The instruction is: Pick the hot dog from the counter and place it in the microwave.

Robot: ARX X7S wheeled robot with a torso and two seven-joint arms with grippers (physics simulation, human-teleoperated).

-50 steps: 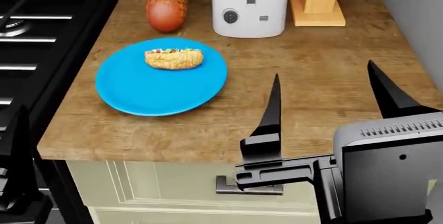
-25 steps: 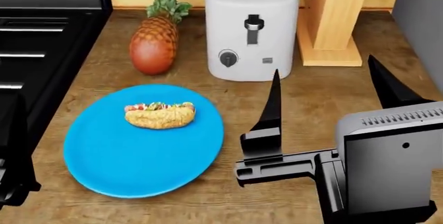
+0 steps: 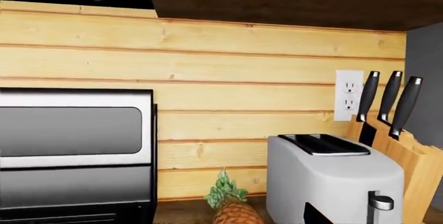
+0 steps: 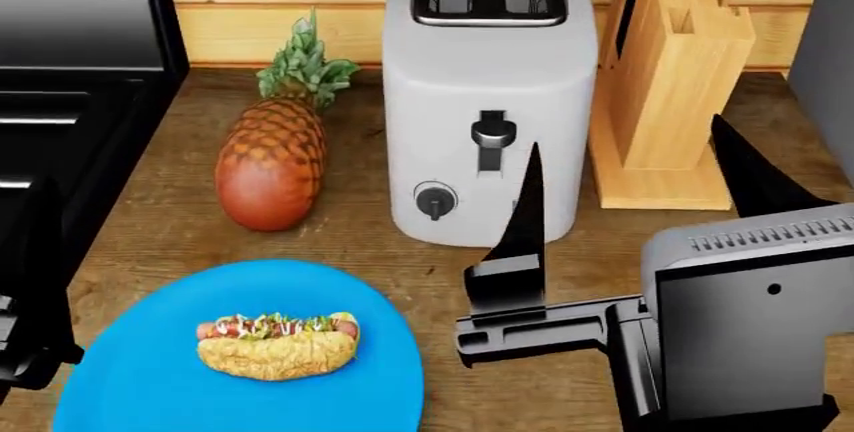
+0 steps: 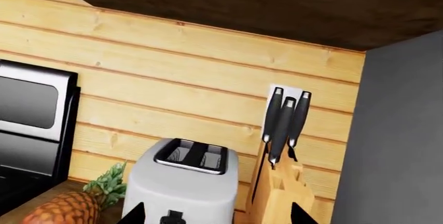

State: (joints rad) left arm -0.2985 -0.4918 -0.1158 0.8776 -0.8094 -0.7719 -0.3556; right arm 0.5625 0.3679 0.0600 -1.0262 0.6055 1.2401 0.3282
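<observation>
Head view: the hot dog point(image 4: 278, 345) looks soft and crumbly; grab its bun sides gently. Right gripper point(image 4: 627, 177) jaws wide; left jaws cannot tell.

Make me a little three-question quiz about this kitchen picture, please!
1. True or false: the small golden-tan hot dog lies on a round blue plate.
2. What stands between the reddish-brown pineapple and the wooden knife block? A) white two-slot toaster B) kettle C) bowl
3. How many black knife handles show in the left wrist view?

Key: 1 true. 2 A. 3 three.
</observation>
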